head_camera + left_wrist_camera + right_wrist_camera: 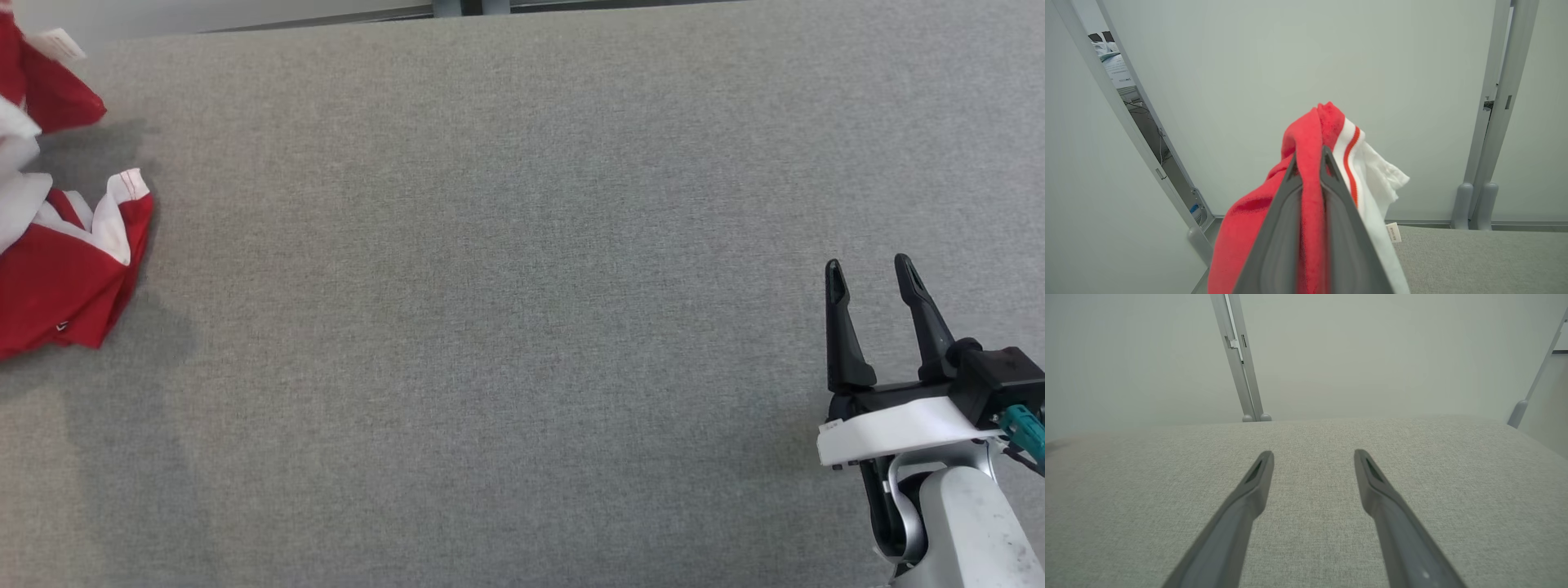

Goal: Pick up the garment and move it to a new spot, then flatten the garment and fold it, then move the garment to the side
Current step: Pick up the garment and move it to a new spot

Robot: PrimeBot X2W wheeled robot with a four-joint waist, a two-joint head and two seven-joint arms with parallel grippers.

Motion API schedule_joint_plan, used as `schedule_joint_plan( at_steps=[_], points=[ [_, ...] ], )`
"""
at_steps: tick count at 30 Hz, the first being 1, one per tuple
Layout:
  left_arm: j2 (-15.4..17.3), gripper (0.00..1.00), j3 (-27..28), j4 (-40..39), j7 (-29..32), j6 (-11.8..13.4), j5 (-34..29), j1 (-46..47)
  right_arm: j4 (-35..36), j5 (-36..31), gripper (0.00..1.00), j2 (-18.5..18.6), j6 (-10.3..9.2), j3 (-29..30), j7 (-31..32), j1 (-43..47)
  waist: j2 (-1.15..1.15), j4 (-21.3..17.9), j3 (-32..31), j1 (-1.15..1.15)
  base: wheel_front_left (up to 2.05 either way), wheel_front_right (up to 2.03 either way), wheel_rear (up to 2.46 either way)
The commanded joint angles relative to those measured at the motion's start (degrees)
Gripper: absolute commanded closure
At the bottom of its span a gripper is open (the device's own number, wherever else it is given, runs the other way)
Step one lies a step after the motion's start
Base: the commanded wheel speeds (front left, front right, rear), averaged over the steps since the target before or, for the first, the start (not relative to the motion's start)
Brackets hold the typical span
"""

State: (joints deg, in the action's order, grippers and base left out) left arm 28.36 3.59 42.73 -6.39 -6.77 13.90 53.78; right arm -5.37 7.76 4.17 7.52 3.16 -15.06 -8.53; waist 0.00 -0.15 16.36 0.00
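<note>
While the left gripper (1309, 158) is clamped on a red fold of the garment (1310, 126), the cloth bunches over the table's (522, 327) left side. The right gripper (867, 264), fingers apart and empty, is well apart from it.

Table (522, 327): grey woven fabric top, wide and flat.
Wall panels (1290, 61): pale grey-green, standing behind the table.
Posts (1241, 363): grey metal uprights joining panels.
Gap (1155, 136): between panels, cables and papers beyond.

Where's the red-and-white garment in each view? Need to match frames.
Head: garment at the far left edge.
Left wrist: centre, pinched between the fingers of the left gripper.
Right wrist: open fingers of the right gripper over the table.
Shared landmark: the grey fabric table.
</note>
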Motion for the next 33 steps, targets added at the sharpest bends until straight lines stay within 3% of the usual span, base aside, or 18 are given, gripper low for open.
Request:
schedule_joint_plan(
  at_steps=[1,10,16,24,33],
  points=[
    [0.07,1.0,-0.78,-2.67,0.04,0.21,-0.76,1.32,-0.38,0.49,0.0,-0.21,-0.06,-0.03,-0.18,0.6,0.0,-1.75,-1.8,0.0,0.0,0.0,0.0],
    [-4.74,1.0,-7.03,-20.47,5.27,-0.26,-0.63,4.69,-1.36,1.36,0.0,-1.05,-0.06,-0.65,-0.18,1.05,0.0,-8.7,-4.0,0.0,0.0,0.0,0.0],
    [-9.39,1.0,-12.86,-26.2,7.73,-0.48,0.31,6.14,-1.77,1.93,0.0,-1.23,-0.06,-0.6,-0.18,0.95,0.0,-13.38,-4.17,0.0,0.0,0.0,0.0],
    [-15.85,1.0,-21.57,-24.33,6.94,-0.62,1.39,2.53,-2.18,3.78,0.0,-1.26,-0.06,-1.59,-0.18,0.51,0.0,-17.05,-3.9,0.0,0.0,0.0,0.0],
    [-22.51,1.0,-28.02,-16.82,2.44,-0.29,3.24,-8.5,-1.98,3.8,0.0,-1.27,-0.06,-1.4,-0.18,0.94,0.0,-17.02,-3.56,0.0,0.0,0.0,0.0]
  ],
)
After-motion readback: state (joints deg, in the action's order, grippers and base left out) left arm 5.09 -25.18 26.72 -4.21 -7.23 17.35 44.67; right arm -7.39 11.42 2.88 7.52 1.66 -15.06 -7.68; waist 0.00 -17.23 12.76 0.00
